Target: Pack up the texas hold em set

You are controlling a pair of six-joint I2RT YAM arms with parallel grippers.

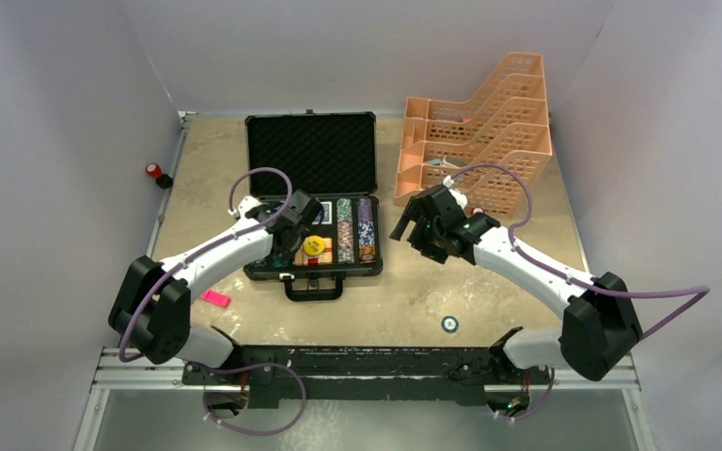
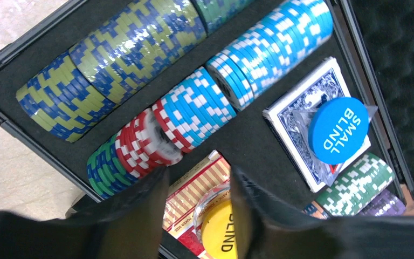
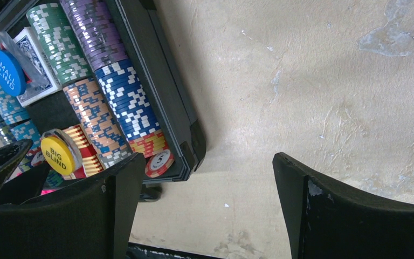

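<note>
At centre of the top view, you have the briefcase (image 1: 312,155) lying open, lid propped back toward the upper edge, tray toward the arms. Tray contents per the left wrist view: poker chips (image 2: 140,43) in rows on edge; a blue card deck (image 2: 296,116) at right with the SMALL BLIND button (image 2: 338,130) on top; a red card deck (image 2: 194,186) at lower centre with the yellow BIG BLIND button (image 2: 218,229) on it. Left gripper (image 2: 198,175): jaws part-spread, both to the left of the yellow button. You cannot tell from this angle whether either touches its rim, but it reads as set down, not pinched. Right gripper (image 3: 207,162): spread wide, nothing between the jaws, hanging over bare table (image 3: 329,81) just right of the case's corner. Right wrist view, lower left: one chip (image 3: 159,162) at the end of the purple-and-blue row lies tipped, not seated. Top view, lower centre: one small round piece (image 1: 449,324) sits on the table well apart from the case, too small to tell chip from dealer button. Judgement: packing mostly done. What is left is that stray piece and a red chip by the rack, perhaps the tipped chip, then swinging the lid shut. Peach rack (image 1: 475,132) and pink marker (image 1: 214,299) are not part of the set, so leave them.
</note>
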